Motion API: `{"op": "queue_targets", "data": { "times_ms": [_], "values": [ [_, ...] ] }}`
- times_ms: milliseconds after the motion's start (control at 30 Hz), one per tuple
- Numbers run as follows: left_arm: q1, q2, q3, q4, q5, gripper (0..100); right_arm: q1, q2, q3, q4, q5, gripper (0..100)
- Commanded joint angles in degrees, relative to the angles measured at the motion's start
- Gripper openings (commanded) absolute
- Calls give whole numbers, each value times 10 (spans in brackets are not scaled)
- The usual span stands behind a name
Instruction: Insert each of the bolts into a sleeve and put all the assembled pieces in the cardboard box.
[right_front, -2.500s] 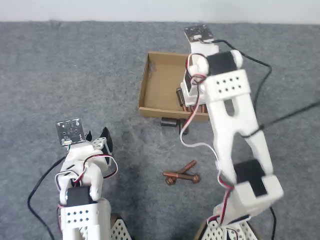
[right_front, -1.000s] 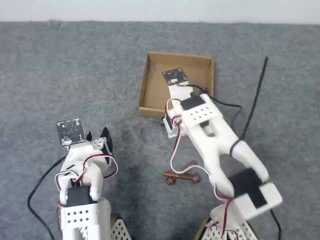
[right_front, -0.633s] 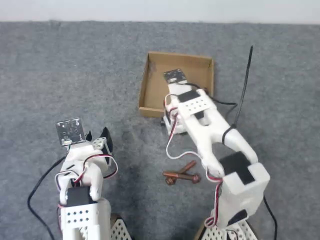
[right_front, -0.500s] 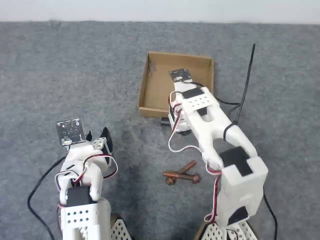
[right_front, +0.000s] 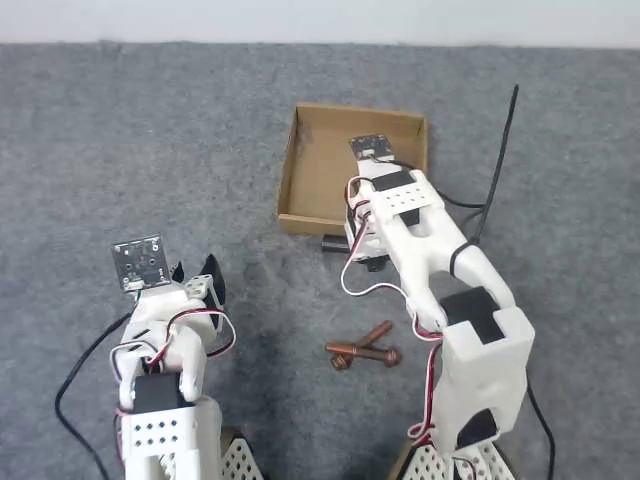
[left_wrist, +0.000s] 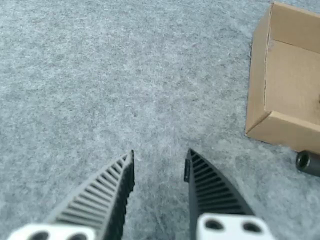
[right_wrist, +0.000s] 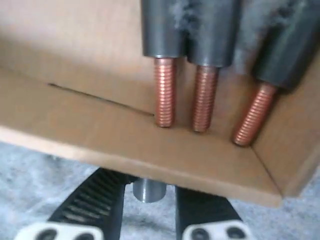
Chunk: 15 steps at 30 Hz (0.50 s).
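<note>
Sleeve, cardboard box cut off at edge; right arm hides box corner.

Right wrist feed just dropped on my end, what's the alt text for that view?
Three sleeved bolts lie side by side in a corner of the cardboard box, copper threads pointing at one wall. Outside that wall, the right gripper has its jaws either side of a grey sleeve on the carpet.

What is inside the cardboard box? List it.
Three assembled pieces lie in a corner of the cardboard box: dark sleeves with copper bolt threads sticking out. From above, the right arm covers that corner.
</note>
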Motion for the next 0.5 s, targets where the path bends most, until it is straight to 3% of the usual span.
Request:
{"op": "queue_targets", "data": {
  "times_ms": [0,467],
  "values": [
    [-4,-6,-7,-11,-7,156,2,-8,-28,10,-3,6],
    [-4,-6,-7,-11,-7,156,17,-196,-25,239,-8,7]
  ]
}}
